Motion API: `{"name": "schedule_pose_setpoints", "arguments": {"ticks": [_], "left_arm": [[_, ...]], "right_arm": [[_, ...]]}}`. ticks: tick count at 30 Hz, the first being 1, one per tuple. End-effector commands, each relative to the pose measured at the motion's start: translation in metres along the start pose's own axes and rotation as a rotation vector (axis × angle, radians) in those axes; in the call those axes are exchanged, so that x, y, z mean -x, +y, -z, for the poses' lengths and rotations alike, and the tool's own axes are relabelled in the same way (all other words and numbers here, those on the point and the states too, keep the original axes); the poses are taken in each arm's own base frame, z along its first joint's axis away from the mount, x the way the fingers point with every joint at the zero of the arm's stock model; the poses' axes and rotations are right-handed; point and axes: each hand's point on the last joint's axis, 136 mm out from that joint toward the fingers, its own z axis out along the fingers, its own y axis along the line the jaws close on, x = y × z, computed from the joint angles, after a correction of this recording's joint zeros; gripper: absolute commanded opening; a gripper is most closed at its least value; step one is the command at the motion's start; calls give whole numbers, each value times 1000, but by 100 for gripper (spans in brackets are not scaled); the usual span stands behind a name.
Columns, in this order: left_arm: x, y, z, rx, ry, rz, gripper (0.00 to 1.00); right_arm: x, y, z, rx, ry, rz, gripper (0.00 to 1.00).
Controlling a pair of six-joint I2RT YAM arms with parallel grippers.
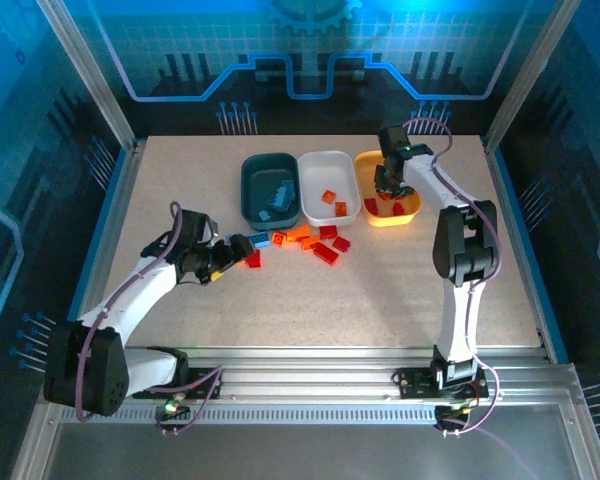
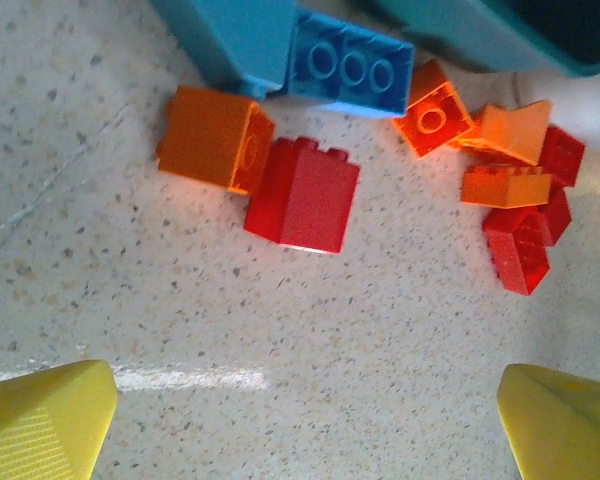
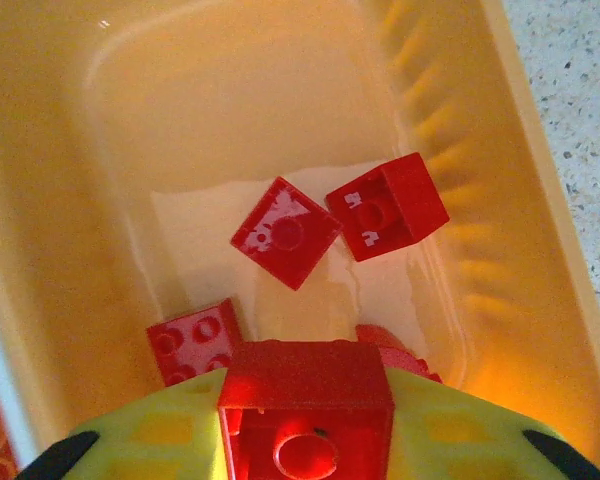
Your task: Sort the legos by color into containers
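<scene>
My right gripper (image 3: 305,430) is opening to let go of a red brick (image 3: 305,395), held just above the inside of the yellow-orange tub (image 3: 180,100). Four more red bricks (image 3: 285,232) lie on that tub's floor. In the top view this gripper (image 1: 388,185) hangs over the yellow-orange tub (image 1: 412,212). My left gripper (image 2: 310,400) is open over bare table, just short of a loose pile: a red brick (image 2: 302,195), an orange one (image 2: 212,137), a blue one (image 2: 350,70), and several small orange and red pieces (image 2: 505,185). The dark teal tub (image 1: 248,190) holds light blue bricks (image 1: 275,195).
The white tub (image 1: 310,160) stands between the other two and holds a few orange-red bricks (image 1: 330,200). The three tubs sit in a row at the back centre of the table. Blue enclosure walls close in the sides.
</scene>
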Motion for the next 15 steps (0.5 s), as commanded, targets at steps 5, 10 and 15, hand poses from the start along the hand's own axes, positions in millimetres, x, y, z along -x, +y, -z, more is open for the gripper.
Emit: {"name": "schedule_pose_setpoints", "arguments": {"ticks": [5, 10, 15], "left_arm": [[3, -6, -4, -34, 1, 19, 99], [3, 8, -16, 108, 17, -65, 90], [4, -1, -36, 212, 42, -184, 72]], "right_arm": [[17, 3, 28, 48, -43, 26, 64], [13, 21, 74, 117, -122, 38, 67], [-21, 30, 90, 194, -111, 27, 67]]}}
